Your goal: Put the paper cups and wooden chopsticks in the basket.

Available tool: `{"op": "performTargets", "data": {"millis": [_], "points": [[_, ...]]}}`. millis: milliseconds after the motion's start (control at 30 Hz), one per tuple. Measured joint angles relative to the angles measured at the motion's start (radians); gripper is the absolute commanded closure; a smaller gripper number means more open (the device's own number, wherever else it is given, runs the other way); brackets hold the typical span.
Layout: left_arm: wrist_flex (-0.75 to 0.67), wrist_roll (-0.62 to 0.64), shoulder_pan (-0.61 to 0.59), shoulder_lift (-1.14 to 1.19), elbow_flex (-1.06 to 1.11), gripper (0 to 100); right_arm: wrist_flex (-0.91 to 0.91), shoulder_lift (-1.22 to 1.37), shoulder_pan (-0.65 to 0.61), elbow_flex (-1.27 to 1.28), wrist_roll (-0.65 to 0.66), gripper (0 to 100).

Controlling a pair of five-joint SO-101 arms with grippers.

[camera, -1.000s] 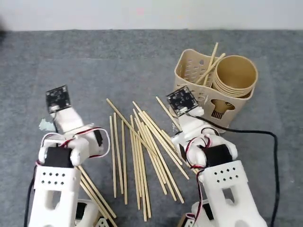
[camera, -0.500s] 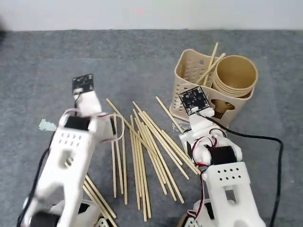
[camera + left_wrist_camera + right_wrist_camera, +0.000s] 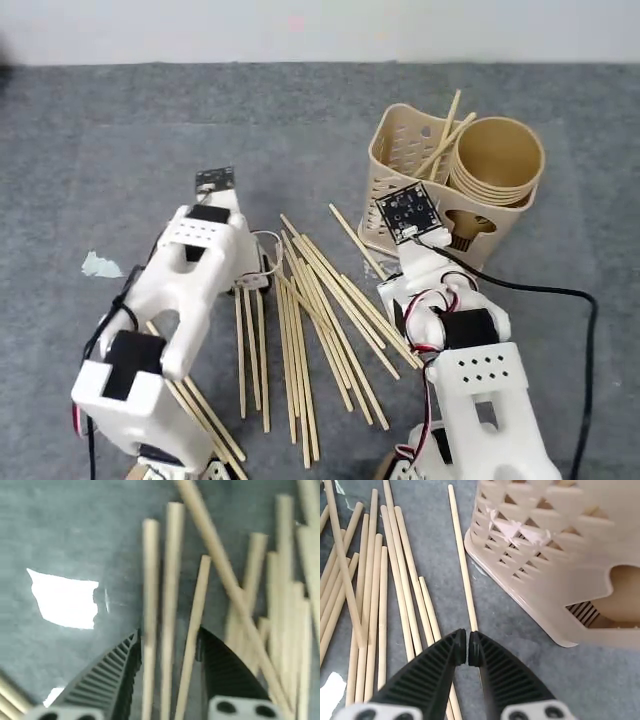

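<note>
Two arms working among wooden chopsticks point(image 3: 300, 330) lying scattered on the grey surface point(image 3: 120, 130).
Left gripper point(image 3: 168, 632) fingers are gaping open, straddling three chopsticks; right gripper point(image 3: 468, 635) fingers are sitting closed over one chopstick beside the basket point(image 3: 545, 580).

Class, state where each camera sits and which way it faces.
High view: overhead, facing down on chopsticks and basket; left arm and right arm show.
Left wrist view: on the left arm, facing chopsticks straddled by the open left gripper.
Right wrist view: on the right arm, past the shut right gripper toward the basket; high view shares it.
</note>
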Motion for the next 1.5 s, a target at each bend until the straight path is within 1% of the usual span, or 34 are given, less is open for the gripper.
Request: {"op": "performTargets", "data": {"millis": [300, 367, 433, 467, 500, 1033, 1100, 1233, 1333, 1500], "points": [[-0.018, -0.003, -0.018, 0.046, -0.015, 83, 0.000, 0.000, 0.000, 0.000, 0.000, 97.0], [-0.029, -0.003, -0.017, 0.054, -0.017, 88, 0.000, 0.000, 0.000, 0.000, 0.000, 97.0], [-0.043, -0.003, -0.005, 0.055, -0.018, 97, 0.000, 0.000, 0.000, 0.000, 0.000, 97.0], [-0.051, -0.003, 0.008, 0.057, -0.021, 100, 0.000, 0.000, 0.000, 0.000, 0.000, 97.0], [-0.057, -0.003, 0.014, 0.061, -0.028, 98, 0.000, 0.000, 0.000, 0.000, 0.000, 97.0], [-0.057, 0.003, 0.026, 0.075, -0.057, 99, 0.000, -0.002, 0.000, 0.000, 0.000, 97.2], [-0.021, 0.003, 0.028, 0.078, -0.089, 99, 0.000, -0.002, 0.000, 0.000, 0.000, 97.2], [0.126, -0.003, 0.038, 0.081, -0.198, 99, 0.000, -0.002, 0.000, 0.000, 0.000, 97.2], [0.207, 0.000, 0.038, 0.081, -0.287, 99, 0.000, -0.002, 0.000, 0.000, 0.000, 97.2], [0.252, 0.000, 0.038, 0.081, -0.338, 99, 0.000, -0.002, 0.003, 0.000, 0.000, 97.2]]}}
